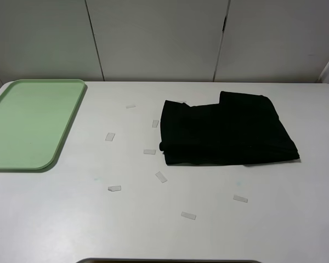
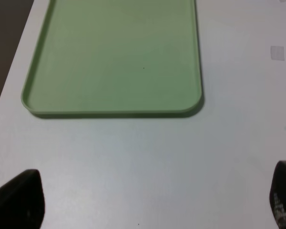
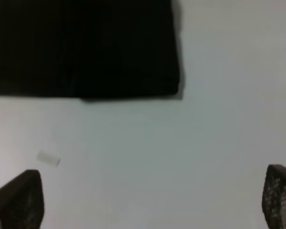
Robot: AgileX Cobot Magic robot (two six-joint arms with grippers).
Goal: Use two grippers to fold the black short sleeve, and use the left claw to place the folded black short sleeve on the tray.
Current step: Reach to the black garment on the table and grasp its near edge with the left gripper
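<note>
The black short sleeve [image 1: 226, 130] lies folded in a rough rectangle on the white table, right of centre; no letters show. The right wrist view shows its near edge [image 3: 81, 47]. The light-green tray [image 1: 30, 123] lies empty at the far left, also in the left wrist view [image 2: 114, 57]. Neither arm shows in the exterior view. My left gripper [image 2: 157, 202] is open over bare table near the tray's short edge, only its fingertips [image 2: 16, 198] showing. My right gripper [image 3: 155, 200] is open and empty over bare table, short of the shirt's edge.
Several small clear tape pieces lie on the table [image 1: 153, 230], such as one [image 1: 110, 136] between tray and shirt and one [image 1: 240, 198] in front of the shirt. One tape piece shows in the right wrist view [image 3: 48, 159]. Grey wall panels stand behind the table.
</note>
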